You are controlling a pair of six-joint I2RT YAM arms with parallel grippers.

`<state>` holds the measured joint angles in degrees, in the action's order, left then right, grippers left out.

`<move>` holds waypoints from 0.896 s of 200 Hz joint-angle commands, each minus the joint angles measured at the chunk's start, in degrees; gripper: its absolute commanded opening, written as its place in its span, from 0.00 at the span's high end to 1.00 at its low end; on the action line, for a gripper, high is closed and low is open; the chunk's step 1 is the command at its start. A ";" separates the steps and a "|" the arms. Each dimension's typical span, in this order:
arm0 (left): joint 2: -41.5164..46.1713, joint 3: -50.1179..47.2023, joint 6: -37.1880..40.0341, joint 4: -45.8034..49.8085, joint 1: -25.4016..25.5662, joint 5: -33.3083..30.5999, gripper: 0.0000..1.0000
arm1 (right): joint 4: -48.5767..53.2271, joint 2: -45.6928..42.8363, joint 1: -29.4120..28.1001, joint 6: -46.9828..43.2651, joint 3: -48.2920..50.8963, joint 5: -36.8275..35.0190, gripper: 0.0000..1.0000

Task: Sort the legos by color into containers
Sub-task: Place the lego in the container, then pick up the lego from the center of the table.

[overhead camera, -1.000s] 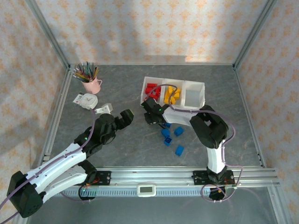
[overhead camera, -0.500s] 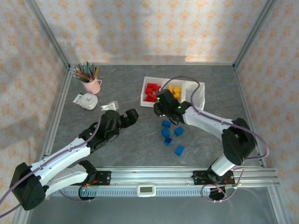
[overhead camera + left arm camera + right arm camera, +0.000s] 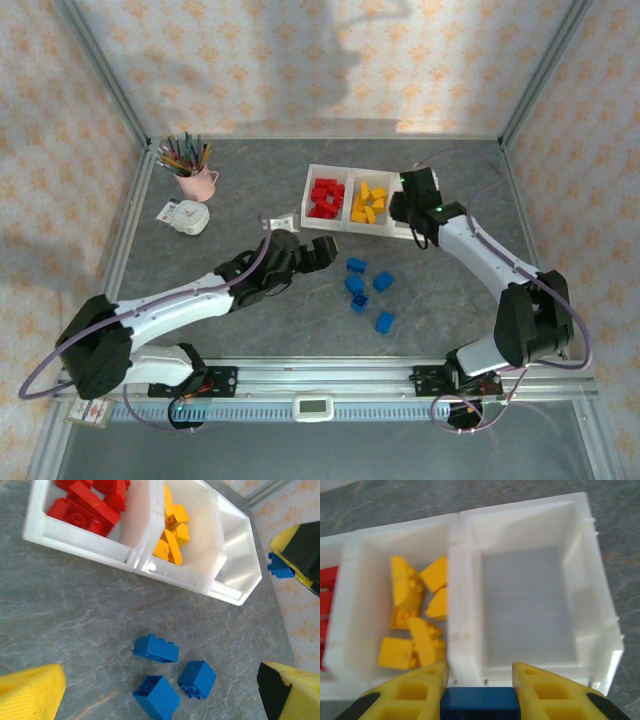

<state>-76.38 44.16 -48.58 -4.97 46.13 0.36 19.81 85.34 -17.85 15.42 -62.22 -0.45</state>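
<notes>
On the near rail sits a small white device [image 3: 312, 406] with a display, too small to read. At the near left a tag [image 3: 90, 412] hangs by the arm base, its print too blurred to read.

Further in, five loose blue bricks [image 3: 360, 290] lie on the grey worktop [image 3: 250, 330], near one another and just short of the tray. They are the only colour not yet sorted. The left claw [image 3: 322, 252] hovers just left of them, spread wide and empty. It looks poised to take one.

Beyond them stands the tray of bins [image 3: 346, 200]. The red bricks [image 3: 325, 197] fill its left bin and the yellow bricks [image 3: 368, 203] the middle one. The right-hand bin [image 3: 530, 605] is bare, so it is likely meant for blue.

The right claw [image 3: 480, 682] is narrowed onto a blue brick [image 3: 480, 702]. It holds the brick at the near wall of that bare bin, and by my reading it is there to drop the brick inside.

At the far left, well apart from the work, stand a pink mug [image 3: 197, 182] of pencils and a small white clock [image 3: 188, 216]. A little white part of the left arm shows left of the tray. No brand or word can be read on any of them.
</notes>
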 commanded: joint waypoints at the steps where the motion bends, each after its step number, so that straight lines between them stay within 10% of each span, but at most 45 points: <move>1: -3.72 4.76 0.11 -5.31 0.63 1.62 0.01 | -2.43 6.06 1.91 0.41 -2.71 -1.57 0.79; 83: -10.59 11.00 2.15 -5.41 0.71 2.50 0.01 | -2.67 21.43 6.34 -1.50 -14.47 -2.41 0.64; 179: -7.64 10.42 3.05 -3.48 0.63 0.77 0.01 | -2.76 8.24 5.12 -0.69 -6.10 3.02 0.45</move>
<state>-86.70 53.65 -46.54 -8.82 46.52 2.55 17.02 100.79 -11.64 13.93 -71.72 0.54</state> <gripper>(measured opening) 0.992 0.533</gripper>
